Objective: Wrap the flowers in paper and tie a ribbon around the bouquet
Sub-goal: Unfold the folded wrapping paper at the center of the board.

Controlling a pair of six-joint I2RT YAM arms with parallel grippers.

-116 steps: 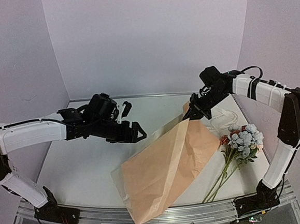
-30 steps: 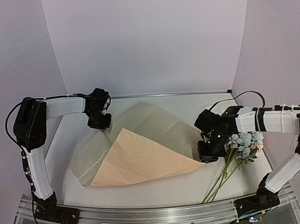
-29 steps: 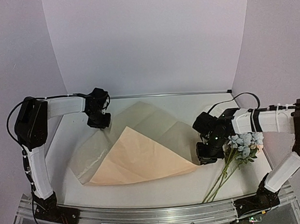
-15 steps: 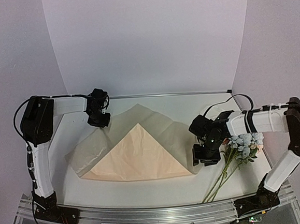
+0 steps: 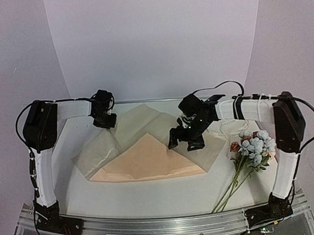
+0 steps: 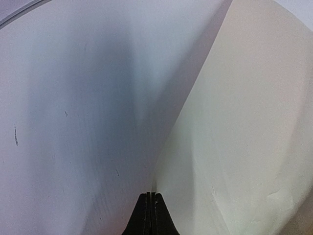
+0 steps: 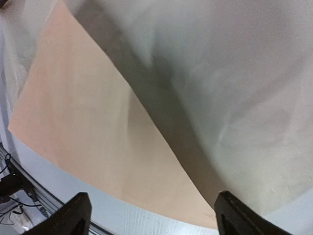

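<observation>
A: Flowers (image 5: 254, 145) — lying where rn?
B: Lying on table (image 5: 168, 195) at far rt, heads twd back, stems pointing twd near edge. Sitting well apart from kraft paper (image 5: 144, 163), not wrapped yet.
A: Paper status?
B: Lying mostly flat, showing as tan triangle, center-front. Overlapping w/ pale grey-green sheet (image 5: 130, 127); which one's on top, can't tell. Not rolling into any cone yet.
A: Rt gripper (image 5: 185, 142)?
B: Hovering over pale sheet, just beside kraft paper's slanted rt edge. Fingers spreading wide, holding nothing.
A: Left gripper (image 5: 106, 121)?
B: Sitting midway along pale sheet's back-left edge, fingers pressed together. Wrist cam showing sheet edge running right up to the tips. Paper between them or not, can't tell.
A: Ribbon?
B: Not making it out w/ any certainty. Possibly hiding behind rt arm.
A: Progress, roughly?
B: Judging it early. Only laying out the paper is looking about done. Remaining: getting flowers onto paper, rolling it all into a bouquet, tying ribbon around it.
</observation>
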